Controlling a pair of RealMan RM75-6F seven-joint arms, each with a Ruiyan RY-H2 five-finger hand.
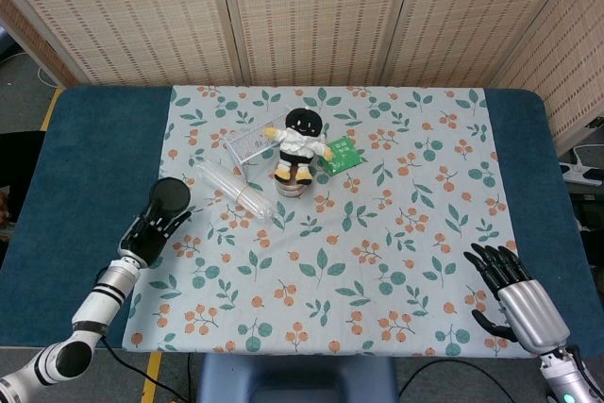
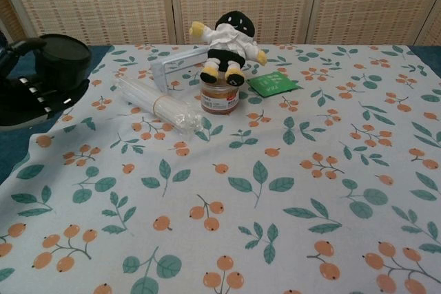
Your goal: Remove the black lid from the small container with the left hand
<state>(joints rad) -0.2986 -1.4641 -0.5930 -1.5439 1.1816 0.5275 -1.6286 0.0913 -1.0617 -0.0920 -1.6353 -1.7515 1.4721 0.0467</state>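
Left hand (image 1: pixel 151 229) holds black lid (image 1: pixel 171 197) over the left edge of the floral cloth (image 1: pixel 377 261), fingers wrapped under it. Right hand (image 1: pixel 519 294) sits at the near right corner of the table (image 1: pixel 85 186), fingers apart, holding nothing. Toward the far edge, mid-cloth: plush doll (image 1: pixel 299 143) seated on small container (image 1: pixel 293 186); clear box (image 1: pixel 247 146), bundle of clear tubes (image 1: pixel 234 190) on its left, green packet (image 1: pixel 342 153) on its right.

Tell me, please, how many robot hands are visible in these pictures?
2. The left hand is at the table's left side, holding the black lid. The right hand rests at the near right corner, empty.
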